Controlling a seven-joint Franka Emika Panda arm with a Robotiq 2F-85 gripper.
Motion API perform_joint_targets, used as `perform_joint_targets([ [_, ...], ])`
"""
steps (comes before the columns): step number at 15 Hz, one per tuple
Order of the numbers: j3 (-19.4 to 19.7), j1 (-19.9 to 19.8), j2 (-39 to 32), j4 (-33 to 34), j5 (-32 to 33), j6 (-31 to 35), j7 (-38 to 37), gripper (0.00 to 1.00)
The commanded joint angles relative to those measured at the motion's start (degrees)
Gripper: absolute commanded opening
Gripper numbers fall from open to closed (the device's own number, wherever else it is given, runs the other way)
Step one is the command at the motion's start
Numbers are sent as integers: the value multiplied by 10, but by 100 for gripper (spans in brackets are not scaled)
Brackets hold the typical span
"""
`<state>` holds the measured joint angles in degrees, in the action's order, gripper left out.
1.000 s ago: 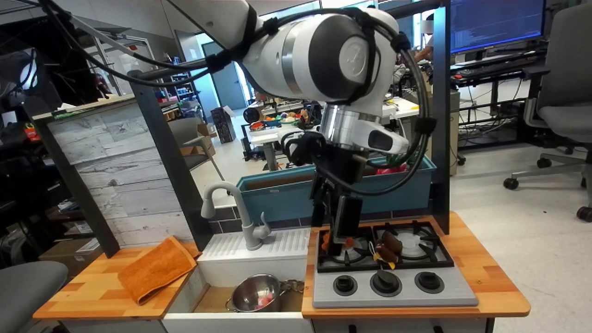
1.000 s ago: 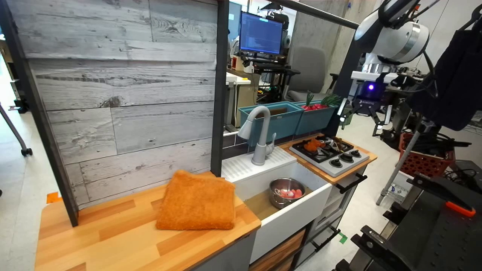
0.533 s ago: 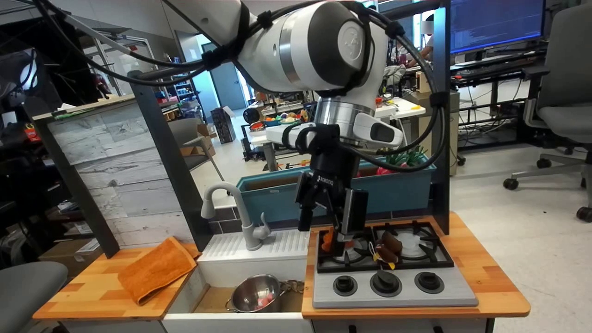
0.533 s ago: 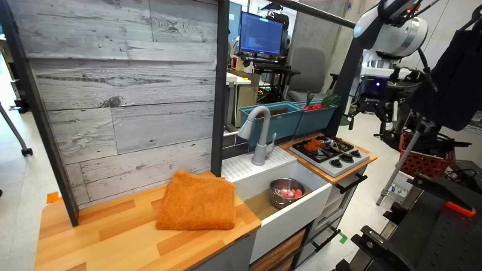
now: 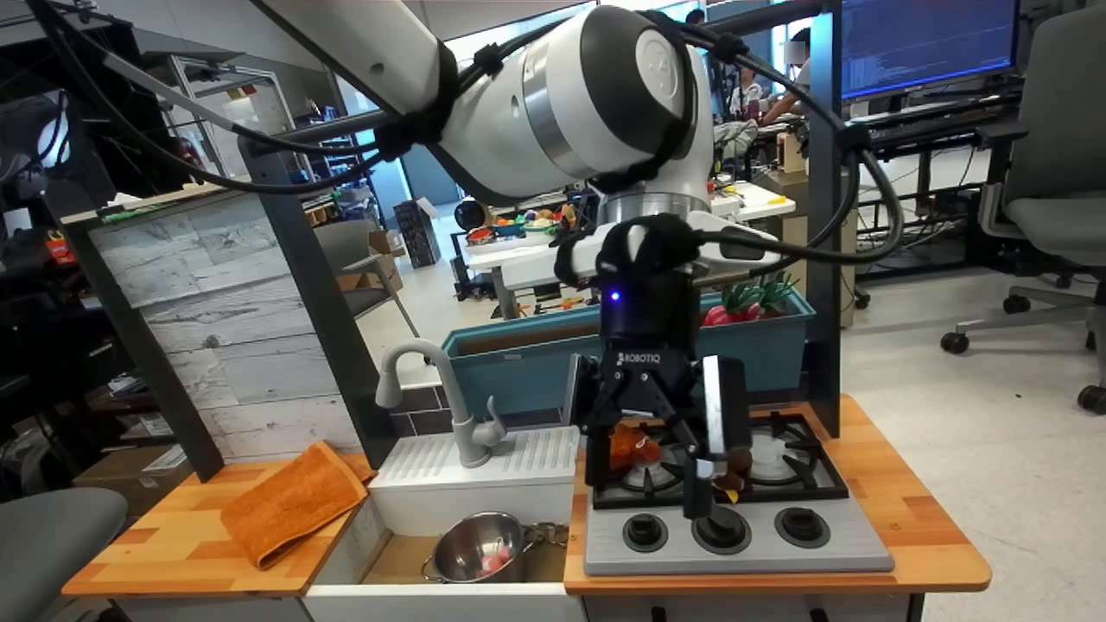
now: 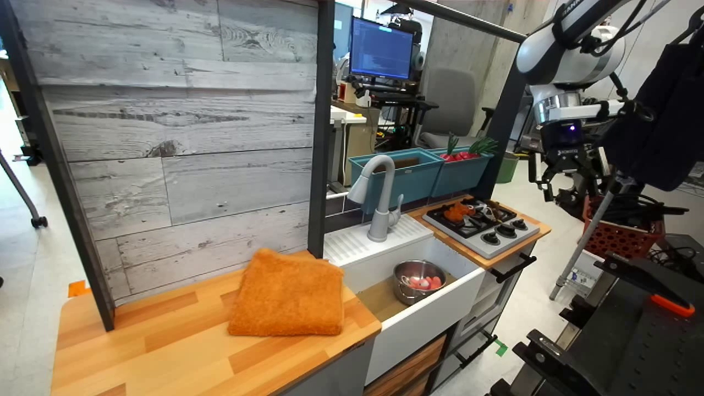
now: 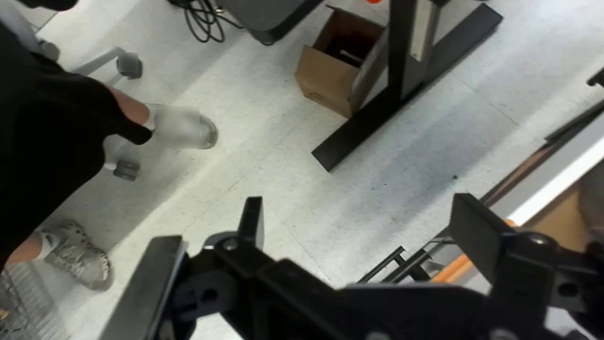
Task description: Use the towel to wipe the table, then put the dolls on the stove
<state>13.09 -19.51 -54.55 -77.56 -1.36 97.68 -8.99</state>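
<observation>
Since a moment ago, the arm (image 5: 488, 147) and its hand (image 5: 647, 488) have been turned and, it seems, carried farther from the stove (image 5: 681, 544). The hand is spread wide and nothing is held; in the wrist view mostly floor (image 7: 283, 179) is seen between its fingers (image 7: 472, 231). The towel (image 6: 287, 294) is lying folded on the counter (image 6: 165, 363), across the sink (image 6: 429, 324) from the stove. An orange doll (image 6: 456, 212) and a brown doll (image 5: 738, 465) are resting on the stove; whether the pink pieces (image 6: 424, 282) in the metal pot (image 6: 408, 294) are dolls cannot be told. If the hand is lowered too early, the counter could be struck, or the person (image 7: 52, 137) whose shoe (image 7: 80, 262) is seen below could be bumped. If only the upper layer of the towel is pinched, its fold could be pulled open.
</observation>
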Motion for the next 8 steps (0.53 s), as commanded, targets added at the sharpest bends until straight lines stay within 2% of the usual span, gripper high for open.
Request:
perform_joint_targets([
  [1, 13, 11, 7, -5, 73, -10, 72, 100],
  [4, 7, 11, -13, 8, 125, -8, 129, 100],
  [5, 4, 0, -5, 4, 97, -3, 95, 100],
  [8, 3, 0, -8, 4, 100, -3, 98, 100],
])
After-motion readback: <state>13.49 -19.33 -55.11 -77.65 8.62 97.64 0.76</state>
